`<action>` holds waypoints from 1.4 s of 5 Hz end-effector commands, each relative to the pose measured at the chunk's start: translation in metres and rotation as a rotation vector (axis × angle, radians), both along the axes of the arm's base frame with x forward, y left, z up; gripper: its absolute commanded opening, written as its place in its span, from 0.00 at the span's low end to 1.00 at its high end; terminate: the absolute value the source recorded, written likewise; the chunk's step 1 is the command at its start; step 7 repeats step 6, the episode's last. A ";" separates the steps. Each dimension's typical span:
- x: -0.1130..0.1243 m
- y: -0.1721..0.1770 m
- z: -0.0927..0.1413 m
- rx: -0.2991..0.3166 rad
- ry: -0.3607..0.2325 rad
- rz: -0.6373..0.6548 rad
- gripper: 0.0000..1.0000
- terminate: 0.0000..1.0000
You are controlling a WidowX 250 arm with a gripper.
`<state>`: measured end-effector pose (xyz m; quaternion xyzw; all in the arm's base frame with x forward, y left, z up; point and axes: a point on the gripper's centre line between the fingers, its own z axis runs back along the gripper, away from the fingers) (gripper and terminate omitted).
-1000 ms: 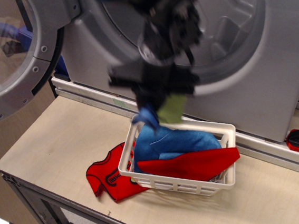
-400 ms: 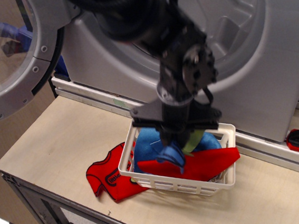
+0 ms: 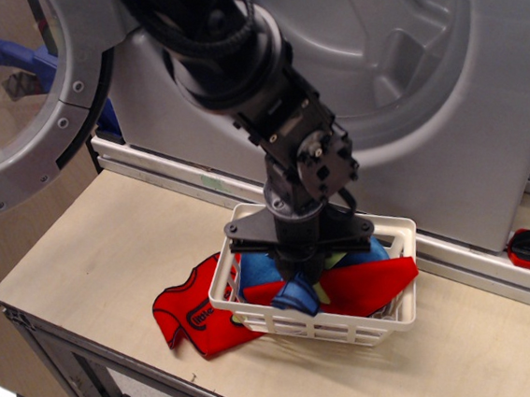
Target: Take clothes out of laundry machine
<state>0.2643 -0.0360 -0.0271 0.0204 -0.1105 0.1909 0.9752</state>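
Royal-blue felt shirt (image 3: 295, 297) and olive-green cloth (image 3: 322, 291), lowered from above, now in white slatted basket (image 3: 326, 327); black pincer (image 3: 302, 268) clenched on them, release due.

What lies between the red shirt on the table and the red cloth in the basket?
The basket's left white slatted wall, with a fold of blue cloth just inside it, separates the red shirt from the red cloth.

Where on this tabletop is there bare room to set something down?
Bare wood lies left of the red shirt, toward the door, and along the front edge right of the white basket. It is crowded at the basket, where the gripper sits among cloths.
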 end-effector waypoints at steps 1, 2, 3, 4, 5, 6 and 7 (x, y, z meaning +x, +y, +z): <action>0.017 0.002 0.019 0.035 -0.017 -0.038 1.00 0.00; 0.027 0.002 0.041 0.008 -0.016 0.017 1.00 0.00; 0.032 0.001 0.069 -0.001 -0.052 0.075 1.00 0.00; 0.037 0.007 0.099 -0.002 -0.084 0.076 1.00 0.00; 0.039 0.015 0.111 -0.016 -0.069 0.070 1.00 0.00; 0.034 0.018 0.114 -0.058 -0.022 0.049 1.00 1.00; 0.034 0.018 0.114 -0.058 -0.022 0.049 1.00 1.00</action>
